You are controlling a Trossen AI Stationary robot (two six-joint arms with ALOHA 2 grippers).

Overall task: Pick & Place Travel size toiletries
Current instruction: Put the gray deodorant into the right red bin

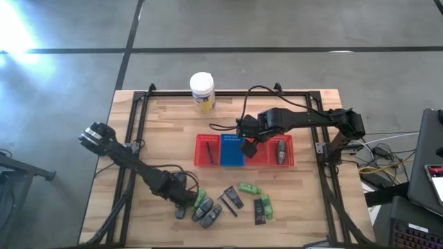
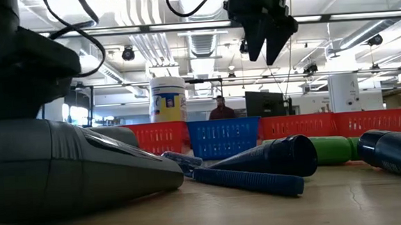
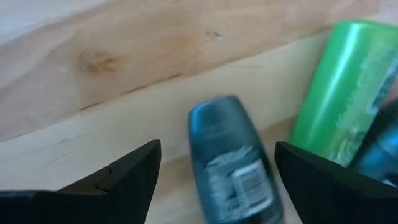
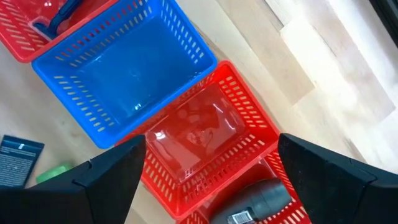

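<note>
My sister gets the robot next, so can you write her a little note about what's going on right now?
Left gripper: jaws open, low over the table, straddling a grey bottle beside a green bottle; nothing gripped yet.
Right gripper: jaws open and empty, hanging above the baskets.
Done: one thin dark stick in the left red basket, one grey bottle in the right red basket.
The blue basket and the middle red basket hold nothing.
Left: the pile of toiletries on the near side of the table still needs sorting.
</note>
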